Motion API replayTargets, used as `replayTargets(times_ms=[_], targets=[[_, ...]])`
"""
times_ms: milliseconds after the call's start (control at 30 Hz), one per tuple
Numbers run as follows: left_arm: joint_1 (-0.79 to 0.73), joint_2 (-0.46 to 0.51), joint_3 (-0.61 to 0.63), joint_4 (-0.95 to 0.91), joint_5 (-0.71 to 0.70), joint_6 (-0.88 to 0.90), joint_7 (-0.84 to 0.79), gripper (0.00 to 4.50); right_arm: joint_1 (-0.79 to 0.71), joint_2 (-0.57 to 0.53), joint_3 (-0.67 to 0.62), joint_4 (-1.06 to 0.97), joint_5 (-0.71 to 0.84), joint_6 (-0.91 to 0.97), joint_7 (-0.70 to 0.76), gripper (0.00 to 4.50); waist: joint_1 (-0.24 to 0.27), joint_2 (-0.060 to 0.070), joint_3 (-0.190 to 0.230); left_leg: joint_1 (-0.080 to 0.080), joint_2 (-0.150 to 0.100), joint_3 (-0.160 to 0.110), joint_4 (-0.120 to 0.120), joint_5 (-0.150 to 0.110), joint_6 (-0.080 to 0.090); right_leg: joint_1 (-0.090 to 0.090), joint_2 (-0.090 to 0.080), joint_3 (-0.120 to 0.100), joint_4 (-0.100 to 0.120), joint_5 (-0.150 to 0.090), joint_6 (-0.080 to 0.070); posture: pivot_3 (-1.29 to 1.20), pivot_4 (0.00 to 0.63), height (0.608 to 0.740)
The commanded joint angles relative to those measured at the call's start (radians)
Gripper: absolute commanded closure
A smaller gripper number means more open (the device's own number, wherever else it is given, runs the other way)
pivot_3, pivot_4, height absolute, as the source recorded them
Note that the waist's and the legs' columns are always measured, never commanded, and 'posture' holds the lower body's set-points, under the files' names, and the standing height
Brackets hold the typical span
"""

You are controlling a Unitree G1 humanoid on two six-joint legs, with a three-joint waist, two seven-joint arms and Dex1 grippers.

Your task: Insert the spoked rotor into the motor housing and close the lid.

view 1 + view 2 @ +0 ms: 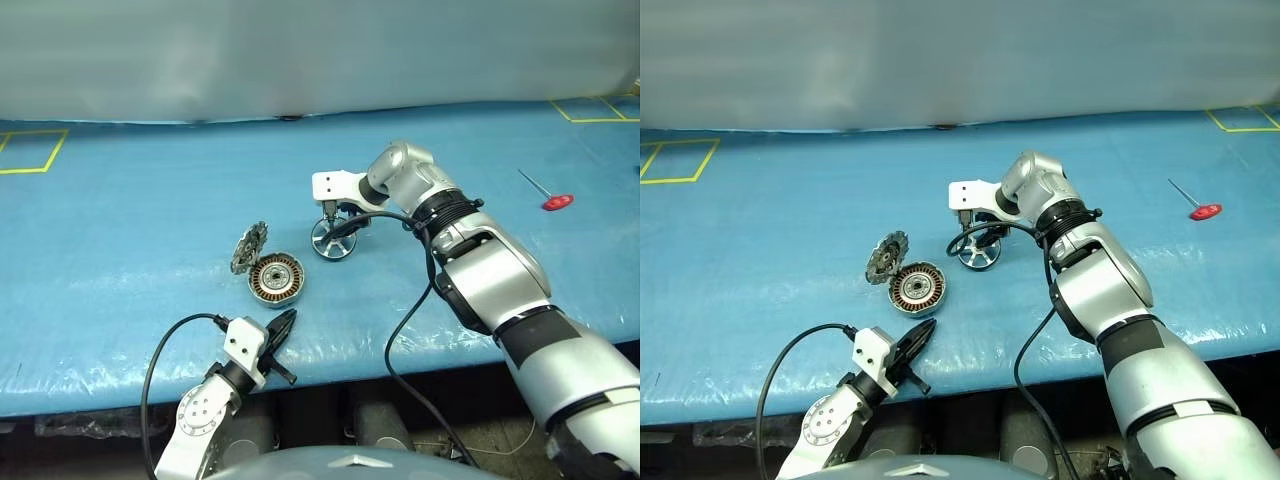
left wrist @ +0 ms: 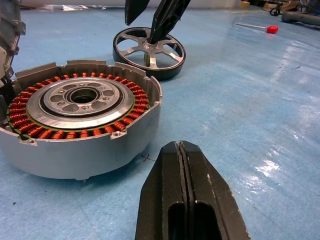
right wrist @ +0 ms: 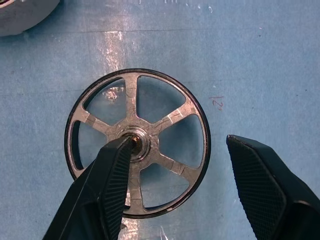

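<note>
The spoked rotor lies flat on the blue table, a dark ring with silvery spokes. My right gripper hangs just above it, pointing down and open: one finger is over the hub and the other is beyond the rim. The motor housing, copper windings facing up, sits nearer me and to the left of the rotor. The lid stands tilted against the housing's far left side. My left gripper is shut and empty at the table's near edge, pointing past the housing's right side.
A red-handled tool lies far right on the table. Yellow tape squares mark the back left corner and the back right corner. Black cables run from both wrists. The table's front edge runs just behind my left gripper.
</note>
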Motion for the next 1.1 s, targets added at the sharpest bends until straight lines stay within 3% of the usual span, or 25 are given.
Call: replayTargets(times_ms=[33, 1100], targets=[[0.001, 0.006, -0.019, -0.022, 0.001, 0.016, -0.014, 4.50, -0.026, -0.010, -0.011, -0.039, 0.004, -0.010, -0.005, 1.31, 0.000, 0.000, 0.000, 0.000, 0.000, 0.000, 0.000, 0.000, 0.000, 0.000, 0.000, 0.000, 0.000, 0.000, 0.000, 0.00, 0.150, 0.740], [-0.026, 0.021, -0.031, -0.018, -0.006, 0.051, -0.039, 4.50, 0.070, -0.033, 0.020, -0.227, 0.010, 0.056, 0.107, 1.31, 0.005, 0.000, 0.000, 0.000, -0.001, -0.001, 0.000, 0.000, 0.000, 0.000, -0.001, 0.000, 0.000, 0.000, 0.001, 0.00, 0.150, 0.740]])
